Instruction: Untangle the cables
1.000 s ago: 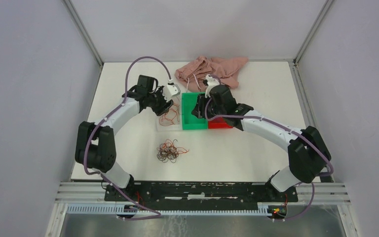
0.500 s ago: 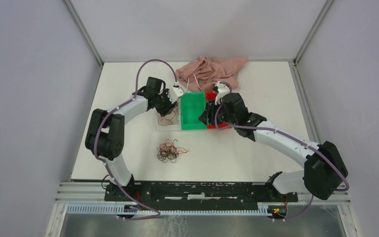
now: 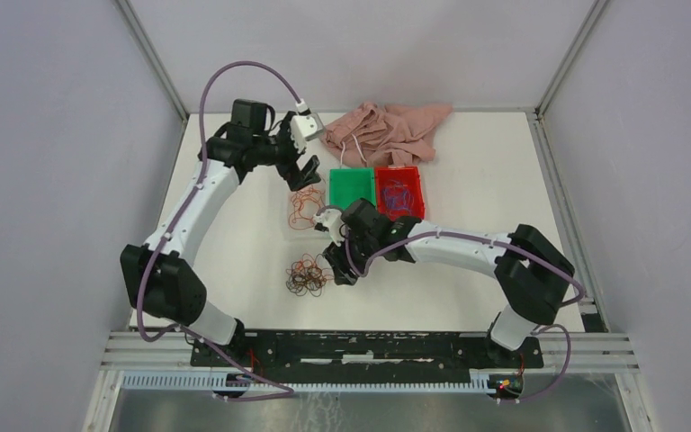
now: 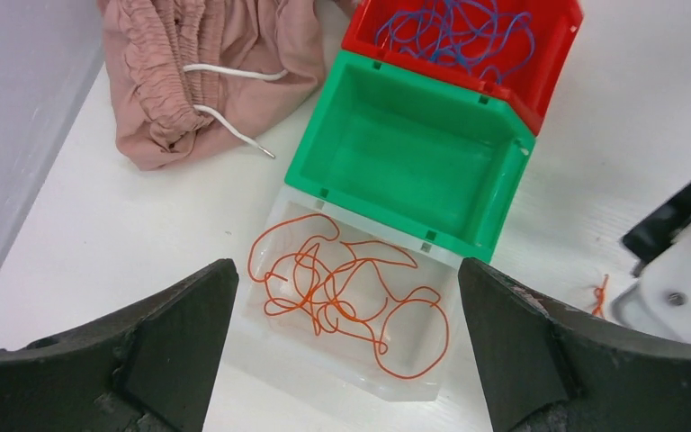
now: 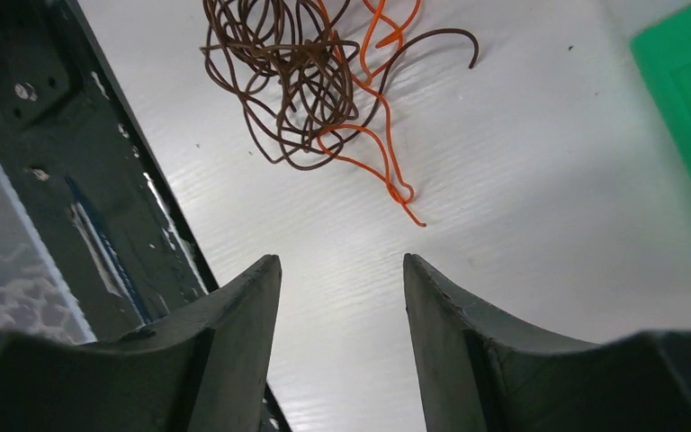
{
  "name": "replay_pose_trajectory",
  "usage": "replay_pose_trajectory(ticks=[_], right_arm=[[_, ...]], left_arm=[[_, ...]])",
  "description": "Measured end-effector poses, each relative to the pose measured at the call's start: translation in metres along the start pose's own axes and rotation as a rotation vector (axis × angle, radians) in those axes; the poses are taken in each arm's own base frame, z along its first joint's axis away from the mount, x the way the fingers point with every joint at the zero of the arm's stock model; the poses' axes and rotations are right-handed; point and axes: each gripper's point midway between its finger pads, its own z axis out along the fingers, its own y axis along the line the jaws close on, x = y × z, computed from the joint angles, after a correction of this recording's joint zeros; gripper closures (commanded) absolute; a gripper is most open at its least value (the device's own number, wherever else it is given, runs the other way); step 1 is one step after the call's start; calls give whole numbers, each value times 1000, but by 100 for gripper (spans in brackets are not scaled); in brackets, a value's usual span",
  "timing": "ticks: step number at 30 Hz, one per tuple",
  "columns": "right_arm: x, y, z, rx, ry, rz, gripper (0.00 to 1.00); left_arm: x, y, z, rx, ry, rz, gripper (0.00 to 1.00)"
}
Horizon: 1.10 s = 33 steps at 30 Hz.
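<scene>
A tangle of dark brown and orange cables (image 3: pixel 306 274) lies on the white table; the right wrist view shows the tangle (image 5: pixel 310 81) just beyond the fingers. My right gripper (image 3: pixel 335 267) hovers beside it, open and empty (image 5: pixel 342 261). Loose orange cables (image 4: pixel 346 292) lie in a clear tray (image 3: pixel 299 232). My left gripper (image 3: pixel 304 171) is raised above that tray, open wide with nothing in it (image 4: pixel 346 270). Blue cables (image 4: pixel 463 36) fill the red bin (image 3: pixel 418 193). The green bin (image 3: pixel 352 187) holds nothing.
A pink cloth (image 3: pixel 382 130) with a white drawstring is bunched at the back edge behind the bins. The black base rail (image 5: pixel 54 180) runs along the table's near edge, close to the tangle. Grey walls enclose the left, right and back.
The left arm lifted up and back from the clear tray and its jaws opened wide. The right arm swung from the bins forward to the tangle, uncovering the red bin.
</scene>
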Motion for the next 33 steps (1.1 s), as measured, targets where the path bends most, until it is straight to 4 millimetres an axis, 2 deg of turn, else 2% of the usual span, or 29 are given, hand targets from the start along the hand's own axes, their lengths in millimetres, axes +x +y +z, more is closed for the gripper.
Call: replay_pose_trajectory(ticks=[3,8,13,18,21,25,27,29,33], right_arm=[[2,-8,3,5,69,-131,41],[-5,-16,14,-11,137,-282,41],[1,-23,30,-41,220,-336,42],[9,-27,45,-72,294,-351,45],[12,-29,51,-83,319,-355,52],[14,-29,55,-90,327,-359,83],[13,-29,56,-85,316,-361,95],[14,-30,57,-71,295,-359,99],[18,-28,43,-49,261,-348,100]], left_arm=[[-12,0,-21,-7,-52,-33,1],[-1,17,-44,-47,-73,-120,1],[9,20,-57,-75,-75,-163,1],[1,14,-71,-99,-98,-153,1],[-4,14,-79,-120,-109,-141,1],[-6,15,-88,-145,-117,-134,1],[-6,14,-91,-154,-117,-133,0],[-5,12,-93,-158,-116,-132,0],[-4,5,-98,-170,-117,-126,0]])
